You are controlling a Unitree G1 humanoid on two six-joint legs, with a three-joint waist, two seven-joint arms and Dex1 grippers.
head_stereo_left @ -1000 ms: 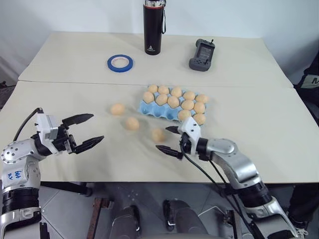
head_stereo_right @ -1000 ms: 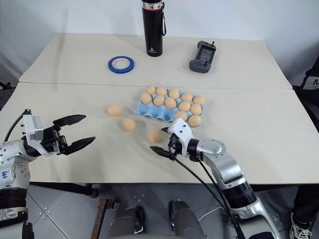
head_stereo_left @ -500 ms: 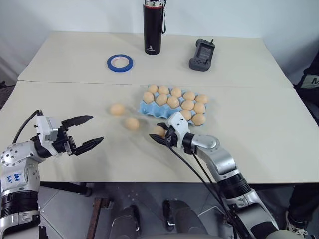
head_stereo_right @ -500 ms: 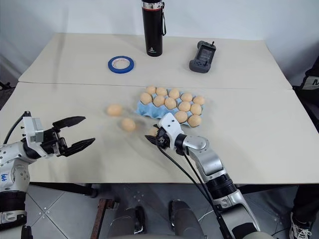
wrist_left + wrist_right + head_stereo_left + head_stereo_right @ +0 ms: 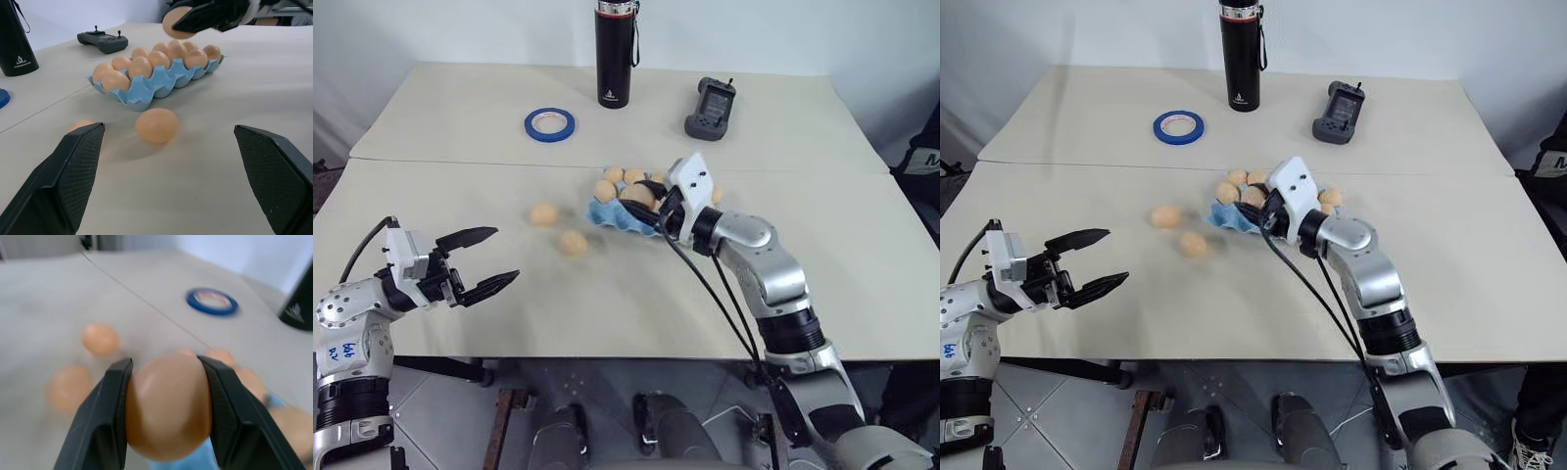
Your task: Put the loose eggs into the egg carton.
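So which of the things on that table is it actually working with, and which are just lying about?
Part of the job:
- egg held in the right gripper
- two loose eggs on the table
- light blue egg carton

Just lying about:
- blue tape ring
- black flask
- dark handheld controller

Bright, even light from above; soft shadows lie under my arms on the table (image 5: pixel 460 117), and my right wrist view blurs behind the egg (image 5: pixel 168 404)

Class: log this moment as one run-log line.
right pincer: shut on pale tan oval egg, above light blue moulded egg carton | left pincer: open, empty | two loose eggs on table
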